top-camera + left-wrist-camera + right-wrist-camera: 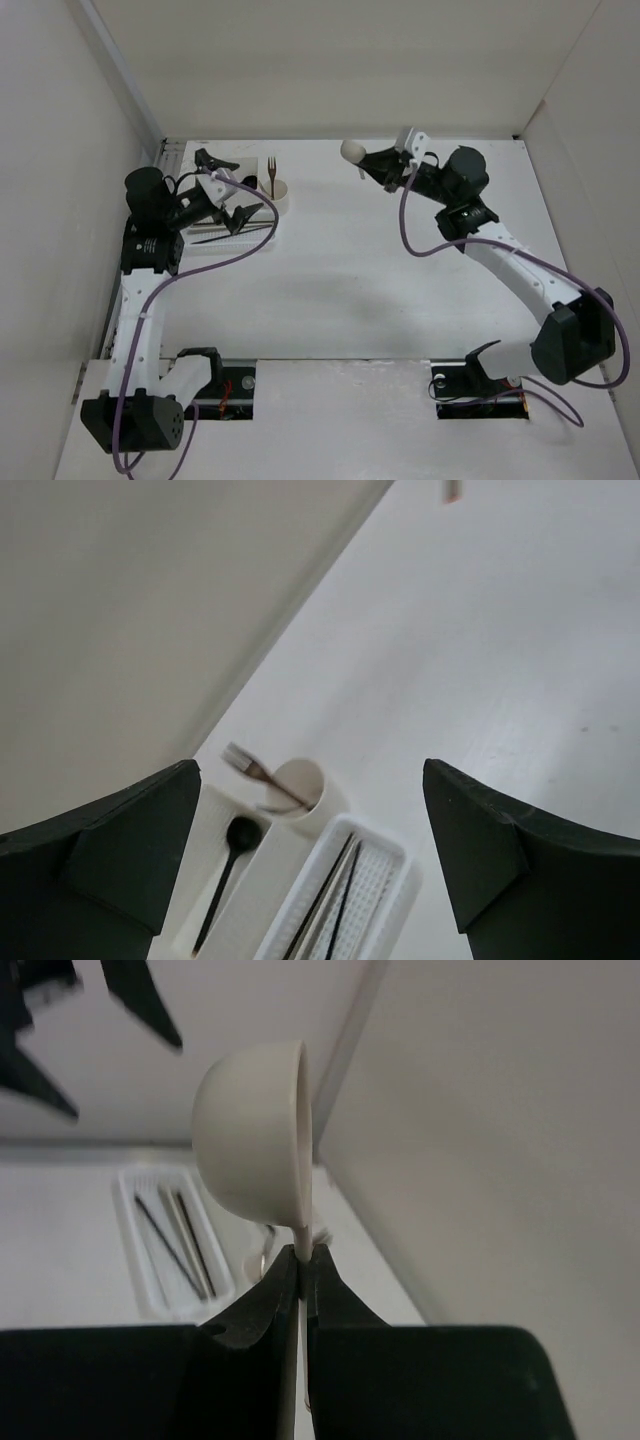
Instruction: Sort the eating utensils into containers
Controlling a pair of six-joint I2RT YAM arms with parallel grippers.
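My right gripper (372, 164) is shut on the handle of the beige spoon (258, 1145), held in the air at the back of the table; its bowl (351, 150) points left. My left gripper (226, 187) is open and empty above the containers at the back left. Below it the round cup (300, 795) holds the brown fork (252, 769), the rectangular box (232, 880) holds the black spoon (228, 865), and the slotted tray (385, 885) holds several chopsticks (330, 900). The tray (165, 1250) and chopsticks (180, 1228) also show in the right wrist view.
The containers stand together against the left wall (60, 150). A back wall (330, 60) and a right wall (590, 130) close in the white table (340, 280). The arm bases sit at the near edge.
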